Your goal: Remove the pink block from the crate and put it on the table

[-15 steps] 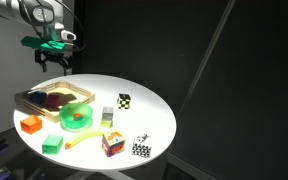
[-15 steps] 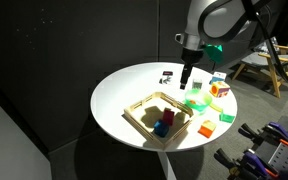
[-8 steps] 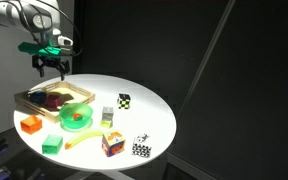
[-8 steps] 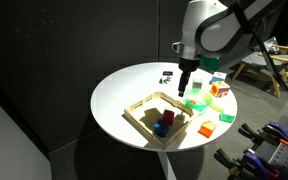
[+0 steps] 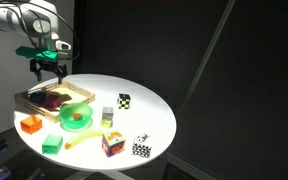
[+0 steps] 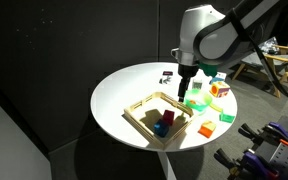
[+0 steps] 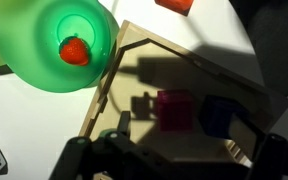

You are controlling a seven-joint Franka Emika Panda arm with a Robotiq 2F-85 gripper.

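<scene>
Hand point(image 5: 47, 71) has swung in over the crate point(image 7: 102, 88), fingers spread wide, holding nothing. Pink block point(image 7: 174, 110) lies inside the crate beside the blue block point(image 7: 220, 116). Probably lining up to descend.

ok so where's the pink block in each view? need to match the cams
In an exterior view: pink block left of centre, inside the crate, dim in shadow.
In an exterior view: pink block lower centre, in the crate beside the blue block.
Wrist view: pink block just right of centre, in the crate.
Shared landmark: the green bowl next to the crate.
</scene>
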